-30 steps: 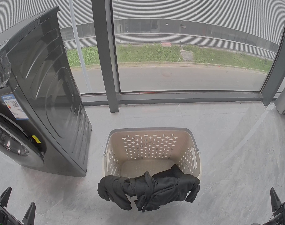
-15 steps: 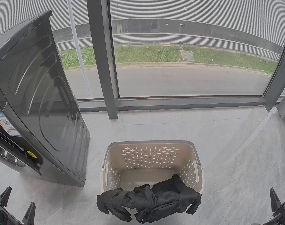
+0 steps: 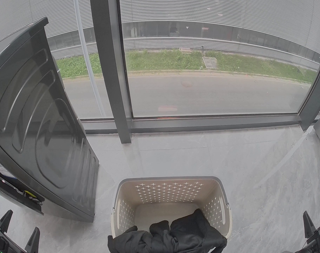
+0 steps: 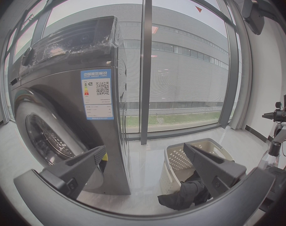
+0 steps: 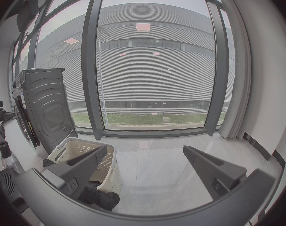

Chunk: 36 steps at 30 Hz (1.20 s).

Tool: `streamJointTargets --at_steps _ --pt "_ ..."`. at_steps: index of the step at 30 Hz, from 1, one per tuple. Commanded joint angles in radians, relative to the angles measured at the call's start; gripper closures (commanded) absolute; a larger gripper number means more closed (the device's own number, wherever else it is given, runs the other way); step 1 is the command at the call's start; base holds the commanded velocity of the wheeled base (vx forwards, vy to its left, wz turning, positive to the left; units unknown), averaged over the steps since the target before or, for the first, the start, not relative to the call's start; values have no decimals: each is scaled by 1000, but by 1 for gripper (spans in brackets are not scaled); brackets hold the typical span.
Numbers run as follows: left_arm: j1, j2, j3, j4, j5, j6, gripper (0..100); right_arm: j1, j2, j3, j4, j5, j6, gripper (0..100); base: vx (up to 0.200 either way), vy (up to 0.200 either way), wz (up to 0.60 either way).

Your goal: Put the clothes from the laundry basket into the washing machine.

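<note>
A beige laundry basket (image 3: pixel 122 208) stands on the floor straight ahead, with black clothes (image 3: pixel 181 237) draped over its near rim. The basket (image 4: pixel 175 156) and clothes (image 4: pixel 183 194) also appear in the left wrist view, and again as basket (image 5: pixel 74 148) and clothes (image 5: pixel 100 198) in the right wrist view. The dark grey washing machine (image 3: pixel 40 130) stands to the left, its round door (image 4: pixel 44 138) ajar. My left gripper (image 3: pixel 18 231) is open at the bottom left, low beside the machine. My right gripper (image 3: pixel 316 216) is open at the bottom right, apart from the basket.
A floor-to-ceiling window with a dark pillar (image 3: pixel 109 71) runs behind the basket. Pale tiled floor (image 3: pixel 265 173) stretches free to the right. A white wall and curtain (image 5: pixel 240 104) close the right side.
The whole head view has shifted: basket and clothes sit lower and nearer, the washing machine larger and further left. The camera has moved forward; both grippers hold their places in the picture.
</note>
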Motion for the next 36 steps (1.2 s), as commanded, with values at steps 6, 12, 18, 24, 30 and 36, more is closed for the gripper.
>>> streamJointTargets --at_steps 6,12,18,24,30,36 --pt "0 -16 18 -1 -1 -1 0 0 -16 17 0 0 -1 0 0 0 0" --pt "0 -16 18 -1 -1 -1 0 0 -16 17 0 0 -1 0 0 0 0" --pt "0 -16 18 -1 -1 -1 0 0 -16 17 0 0 -1 0 0 0 0" --pt "0 -16 18 -1 -1 -1 0 0 -16 17 0 0 -1 0 0 0 0" --pt "0 -16 18 -1 -1 -1 0 0 -16 17 1 0 -1 0 0 0 0" --pt "0 -16 18 -1 -1 -1 0 0 -16 17 0 0 -1 0 0 0 0"
